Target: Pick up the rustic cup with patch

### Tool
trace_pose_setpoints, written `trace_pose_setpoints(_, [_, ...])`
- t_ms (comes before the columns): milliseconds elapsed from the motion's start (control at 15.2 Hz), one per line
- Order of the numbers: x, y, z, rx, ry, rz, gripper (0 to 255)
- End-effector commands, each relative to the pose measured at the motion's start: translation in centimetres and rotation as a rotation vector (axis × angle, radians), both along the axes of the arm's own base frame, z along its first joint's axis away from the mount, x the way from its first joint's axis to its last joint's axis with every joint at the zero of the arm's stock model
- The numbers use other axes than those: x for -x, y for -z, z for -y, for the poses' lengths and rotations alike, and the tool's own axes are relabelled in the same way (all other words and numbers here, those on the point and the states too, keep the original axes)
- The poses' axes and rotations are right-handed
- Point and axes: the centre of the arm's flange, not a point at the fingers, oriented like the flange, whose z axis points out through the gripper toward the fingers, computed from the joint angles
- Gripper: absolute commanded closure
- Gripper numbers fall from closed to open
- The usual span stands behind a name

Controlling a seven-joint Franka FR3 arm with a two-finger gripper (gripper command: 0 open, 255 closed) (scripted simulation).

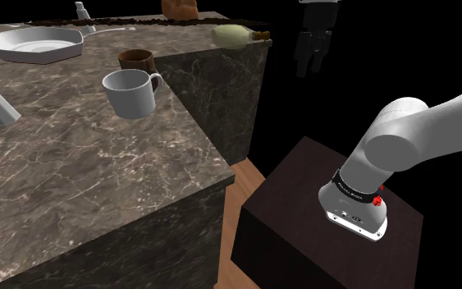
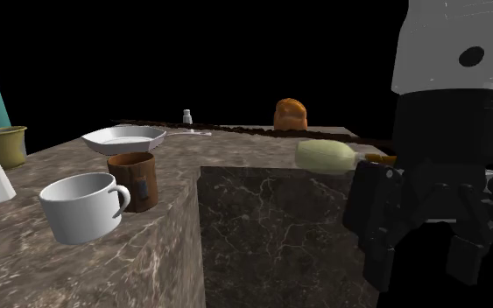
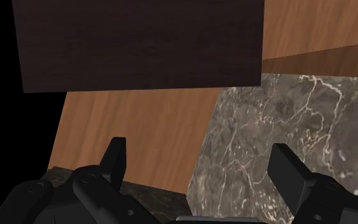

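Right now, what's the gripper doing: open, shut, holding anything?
All-black two-finger gripper: open, fingers apart, holding nothing. The brown rustic cup stands untouched on the dark marbled counter.

1. A white mug (image 1: pixel 132 92) stood just before the brown cup (image 1: pixel 136 59), left of centre in the shoulder view.
2. A bottle (image 1: pixel 235 34) lay at the counter's (image 1: pixel 98 164) upper-right corner.
3. Between cup and bottle the top lay bare.

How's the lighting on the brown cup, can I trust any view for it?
Shoulder view: the brown cup sits dim and shaded beyond the brighter white mug. Second exterior view: it is lit well enough to show a patch on its side; the gripper is a dark, low-contrast shape.
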Motion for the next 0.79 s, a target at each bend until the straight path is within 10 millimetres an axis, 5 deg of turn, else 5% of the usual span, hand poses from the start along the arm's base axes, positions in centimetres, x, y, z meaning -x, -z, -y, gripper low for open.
trace_pose_setpoints(0, [0.0, 0.0, 0.0, 0.0, 0.0, 0.0, 0])
trace_pose_setpoints(726, [-11.2, -0.9, -8.8, 0.026, -0.022, 0.046, 0])
